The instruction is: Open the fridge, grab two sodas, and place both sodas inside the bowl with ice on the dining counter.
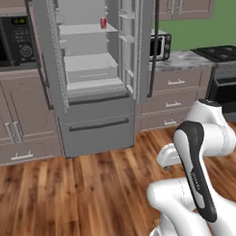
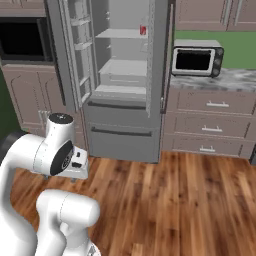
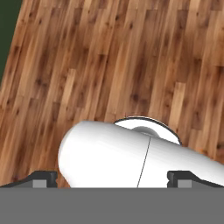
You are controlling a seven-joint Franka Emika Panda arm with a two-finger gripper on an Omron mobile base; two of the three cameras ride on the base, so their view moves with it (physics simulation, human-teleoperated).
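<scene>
Left base view: the fridge (image 1: pixel 96 72) stands open, both upper doors swung wide, the lower drawers shut. A red soda (image 1: pixel 103 23) sits on an upper shelf, toward the right side of the compartment. The arm (image 1: pixel 199 170) is folded low at lower right, well apart from the fridge, with a broad stretch of bare wood floor (image 1: pixel 79 193) between them.

Right base view: the soda (image 2: pixel 143 30) shows at the right of the top shelf, by the right door's edge. A toaster oven (image 2: pixel 196 59) sits on the tabletop (image 2: pixel 235 80) just right of the fridge. The arm (image 2: pixel 50 165) is at lower left.

Hand view: the claw (image 3: pixel 113 178) points down at the floor (image 3: pixel 113 61), its fingertips (image 3: pixel 43 178) spread wide and empty.
</scene>
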